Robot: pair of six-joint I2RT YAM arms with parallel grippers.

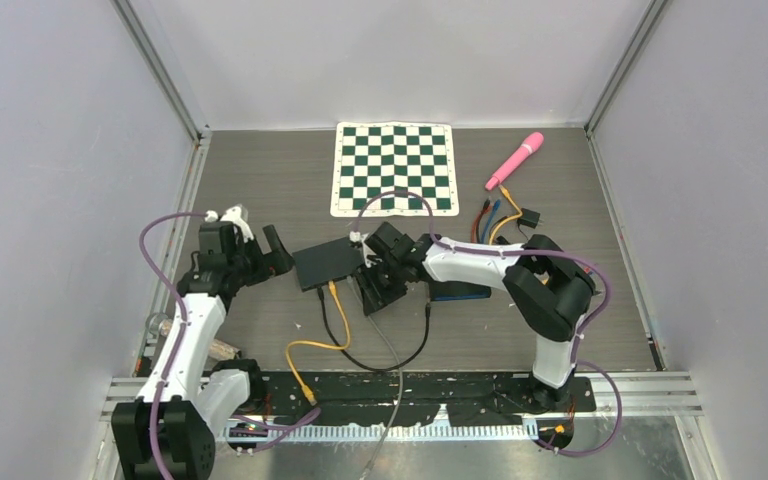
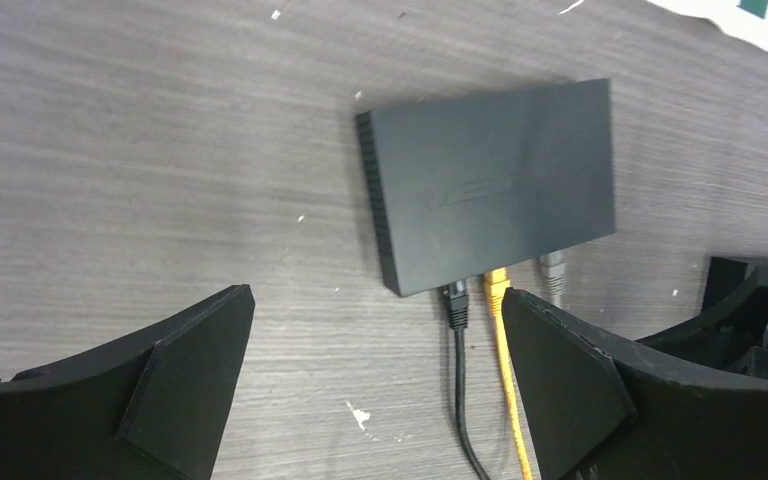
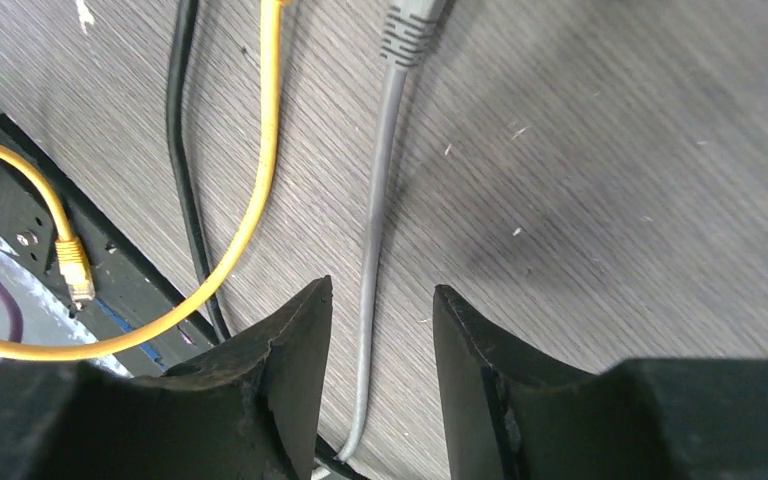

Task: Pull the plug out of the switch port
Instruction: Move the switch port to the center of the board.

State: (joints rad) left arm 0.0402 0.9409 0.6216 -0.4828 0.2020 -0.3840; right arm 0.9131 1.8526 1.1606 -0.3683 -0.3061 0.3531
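The black switch (image 1: 325, 262) lies mid-table and also shows in the left wrist view (image 2: 490, 185). Three plugs sit at its near edge: black plug (image 2: 455, 302), yellow plug (image 2: 497, 285) and grey plug (image 2: 555, 270). My left gripper (image 1: 278, 252) is wide open and empty just left of the switch, jaws spread in its own view (image 2: 377, 293). My right gripper (image 1: 375, 282) is open just right of the switch's front. In its wrist view (image 3: 382, 287) the jaws straddle the grey cable (image 3: 375, 230) without touching it, below the grey plug (image 3: 410, 30).
A green-and-white chessboard mat (image 1: 395, 168) lies at the back, with a pink wand (image 1: 516, 160) and a bundle of coloured leads (image 1: 505, 215) at the back right. The yellow cable's loose end (image 1: 310, 392) rests on the black base rail (image 1: 440, 395). A metal cylinder (image 1: 218, 348) lies by the left arm.
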